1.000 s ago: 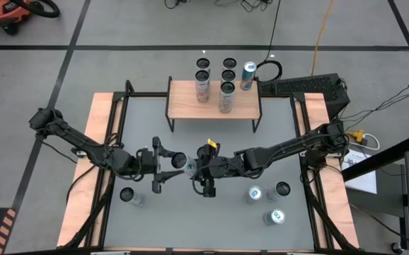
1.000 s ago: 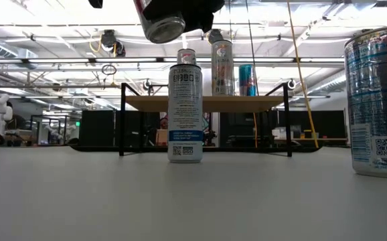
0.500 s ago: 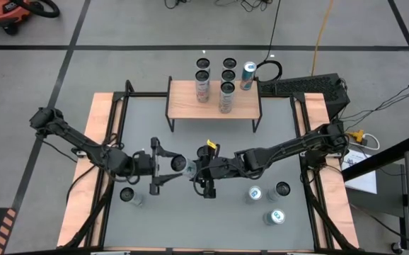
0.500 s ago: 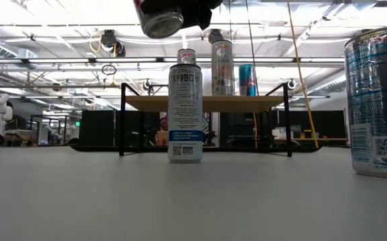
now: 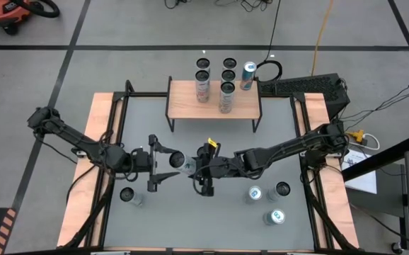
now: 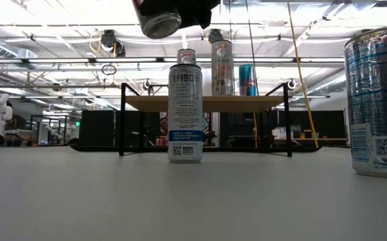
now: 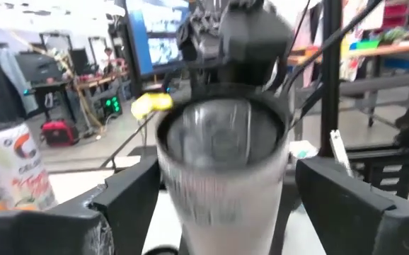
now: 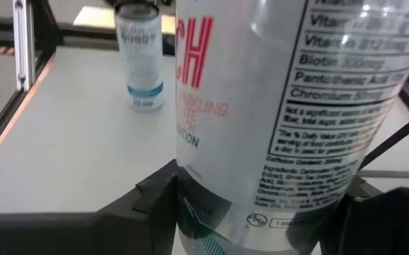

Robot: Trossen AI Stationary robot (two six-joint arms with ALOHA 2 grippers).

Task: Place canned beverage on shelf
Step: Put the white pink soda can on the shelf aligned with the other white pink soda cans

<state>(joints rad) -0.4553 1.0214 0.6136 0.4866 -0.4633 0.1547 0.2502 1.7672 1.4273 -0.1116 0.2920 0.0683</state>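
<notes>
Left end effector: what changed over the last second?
The left end effector has opened its fingers, let go of the can and backed off slightly to the left. The right end effector keeps its grip on the can above the table. The cans on the shelf and table are unmoved.

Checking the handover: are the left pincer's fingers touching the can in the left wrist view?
No: the left pincer stands open, its fingers apart from the can, which the right pincer holds.
</notes>
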